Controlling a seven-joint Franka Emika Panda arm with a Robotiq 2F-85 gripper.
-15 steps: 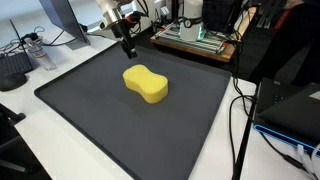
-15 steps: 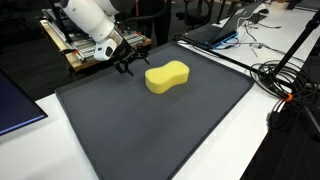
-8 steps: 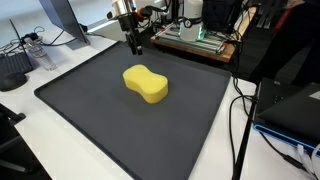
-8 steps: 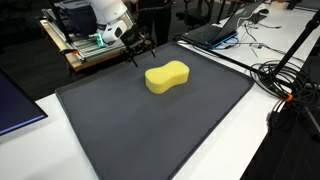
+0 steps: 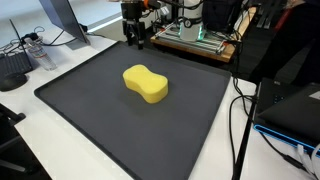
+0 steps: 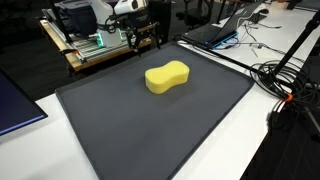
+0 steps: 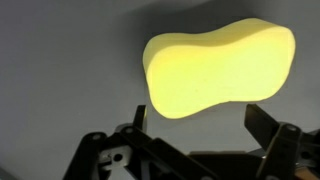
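Note:
A yellow peanut-shaped sponge (image 5: 145,83) lies flat on the dark grey mat (image 5: 100,110); it also shows in an exterior view (image 6: 167,76) and in the wrist view (image 7: 215,68). My gripper (image 5: 138,42) hangs in the air above the mat's far edge, well apart from the sponge, also seen in an exterior view (image 6: 146,40). In the wrist view its two fingers (image 7: 197,122) stand spread apart with nothing between them. It is open and empty.
A bench with metal rails (image 5: 195,38) stands just behind the mat. Cables (image 5: 240,110) run along one side, a laptop (image 6: 215,32) and more cables (image 6: 285,80) on the other. A monitor base (image 5: 60,30) stands at the far corner.
The gripper has risen and moved away from the sponge toward the mat's far edge. The sponge has not moved.

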